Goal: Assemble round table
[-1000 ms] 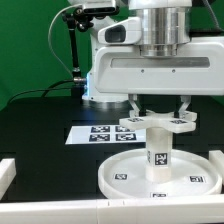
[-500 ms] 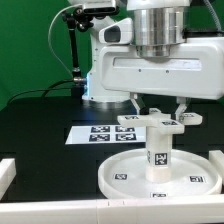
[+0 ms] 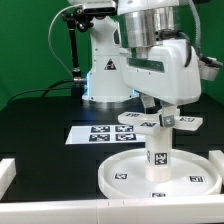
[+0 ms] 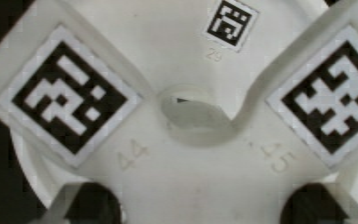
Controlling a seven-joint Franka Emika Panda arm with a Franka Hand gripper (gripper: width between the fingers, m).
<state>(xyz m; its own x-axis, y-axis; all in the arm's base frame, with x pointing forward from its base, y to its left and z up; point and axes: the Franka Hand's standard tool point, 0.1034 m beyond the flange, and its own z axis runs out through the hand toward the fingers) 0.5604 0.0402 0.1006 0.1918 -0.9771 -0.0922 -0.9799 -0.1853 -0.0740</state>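
The large round disc point(image 3: 125, 172) lies flat on the black table. The short cylinder leg point(image 3: 159, 152) stands upright at its centre. The cross-shaped piece point(image 3: 143, 120) sits level on top of the leg. My gripper point(image 3: 163, 113) comes straight down on the cross-shaped piece and is shut on it. In the wrist view the cross-shaped piece point(image 4: 185, 150) fills the picture with its square tags. The middle of it lies between my two dark fingertips point(image 4: 91, 203), and my gripper point(image 4: 211, 203) spans that middle. The disc shows in part there.
The marker board point(image 3: 92, 133) lies on the table behind the disc. A low white wall point(image 3: 8, 175) borders the table at the exterior view's left, and another point(image 3: 216, 160) at its right. The arm's base point(image 3: 105, 75) stands at the back.
My wrist has turned about its vertical axis, so the hand now shows more edge-on. The cross-shaped piece has turned with it on top of the leg. The disc has not moved.
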